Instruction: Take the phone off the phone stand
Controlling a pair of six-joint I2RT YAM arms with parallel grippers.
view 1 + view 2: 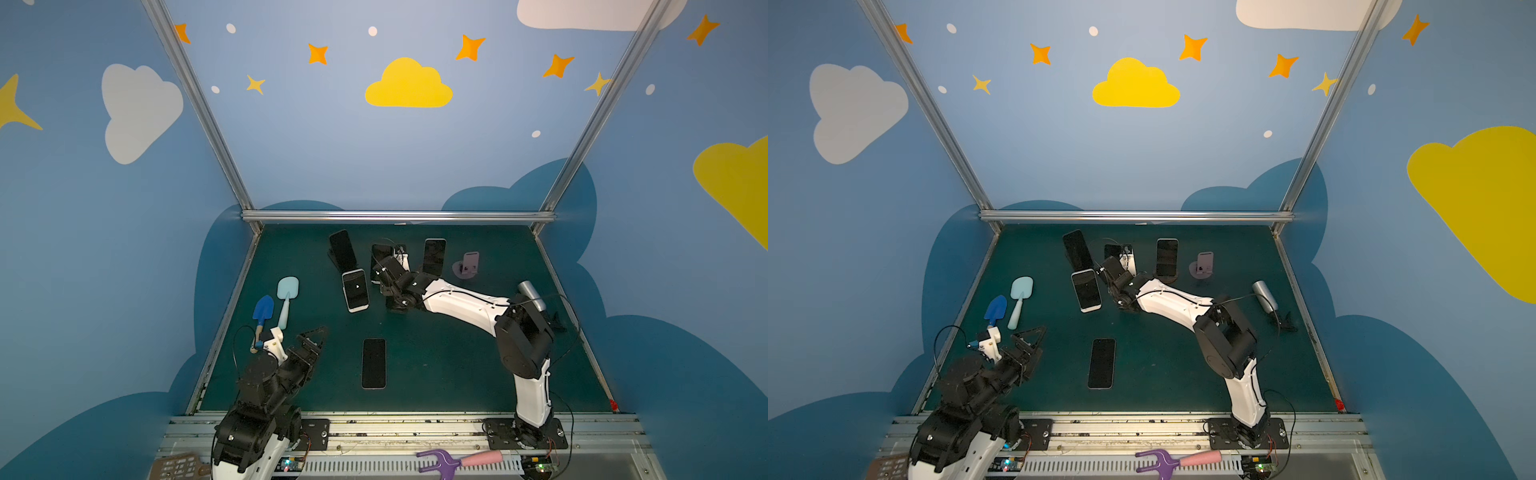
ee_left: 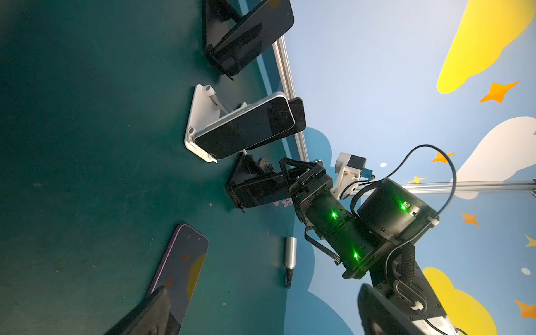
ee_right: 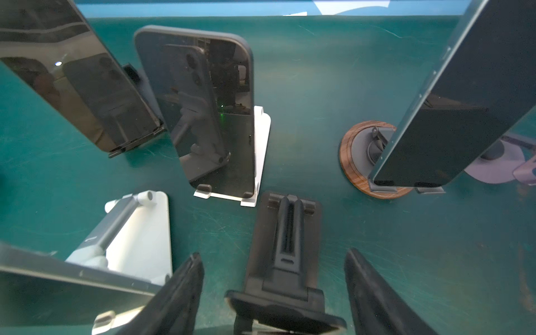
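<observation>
A dark phone (image 3: 285, 314) leans on a black folding phone stand (image 3: 285, 226) in the middle of the mat. In the right wrist view I see it from behind and above. My right gripper (image 3: 272, 253) hangs over the phone's top end, open, one finger on each side with a small gap to each edge. In the left wrist view the same phone (image 2: 261, 188) sits under the right gripper (image 2: 290, 178). In both top views the arm covers most of the phone. My left gripper (image 1: 313, 336) rests open and empty at the front left.
Close around stand a white-edged phone on a white stand (image 1: 355, 289), a black phone on a stand (image 1: 343, 249), a dark phone on a white stand (image 3: 208, 116) and a phone on a round wooden stand (image 1: 434, 255). A phone (image 1: 373, 363) lies flat in front.
</observation>
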